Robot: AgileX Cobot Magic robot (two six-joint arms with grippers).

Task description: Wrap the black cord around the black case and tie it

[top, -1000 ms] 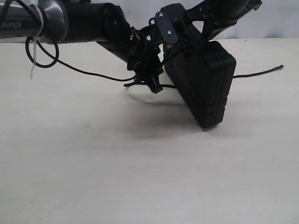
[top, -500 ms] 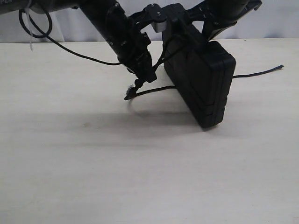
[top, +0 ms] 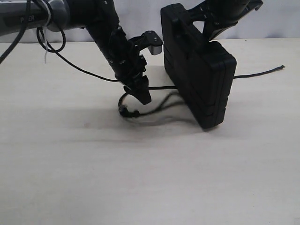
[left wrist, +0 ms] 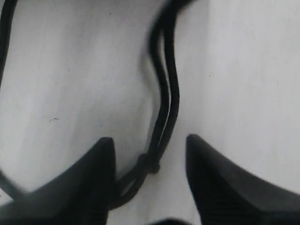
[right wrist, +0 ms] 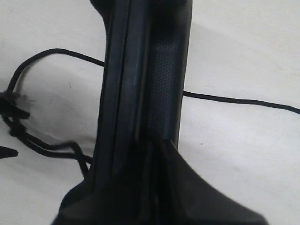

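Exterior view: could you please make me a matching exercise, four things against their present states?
Things:
1 black case
2 black cord
3 left gripper
4 right gripper

States:
a open
b lying partly on the table
c shut on the black case
d on edge, tilted

Pairs: 1-d; 2-b; 3-a; 4-c

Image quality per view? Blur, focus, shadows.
Exterior view: in focus with even light, and a soft shadow on the table under the black case; black-on-black hides case detail. Left wrist view: soft overall, with the black cord smeared near the top and the left gripper fingertips just dark blurs. Right wrist view: the case's textured edge is sharp mid-frame and blurs to black nearest the lens; the cord is fuzzy at its knotted end.
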